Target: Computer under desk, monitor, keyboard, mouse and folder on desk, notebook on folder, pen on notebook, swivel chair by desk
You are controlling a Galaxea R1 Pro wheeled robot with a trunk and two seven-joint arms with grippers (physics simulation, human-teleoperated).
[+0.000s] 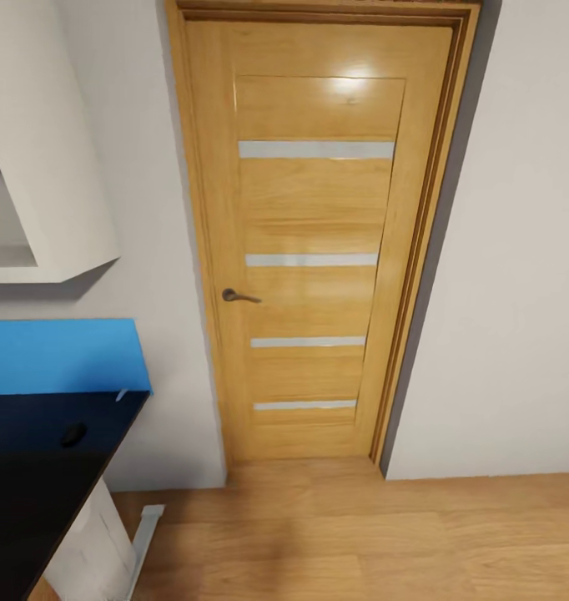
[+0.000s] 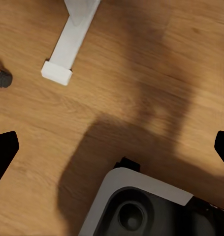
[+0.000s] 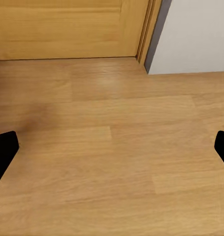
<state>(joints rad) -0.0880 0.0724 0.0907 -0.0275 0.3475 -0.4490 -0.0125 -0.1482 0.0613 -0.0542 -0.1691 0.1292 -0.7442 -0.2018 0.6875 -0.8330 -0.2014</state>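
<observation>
Small rounded black mouse (image 1: 73,433) on glossy black desk (image 1: 34,484)

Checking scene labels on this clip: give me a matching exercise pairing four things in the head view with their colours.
Things:
1. door
2. desk
3. wall panel
4. door handle

Colours:
A. bright blue
B. honey-coloured wood with pale horizontal strips
C. black
D. dark metal

Pairs: 1-B, 2-C, 3-A, 4-D
</observation>
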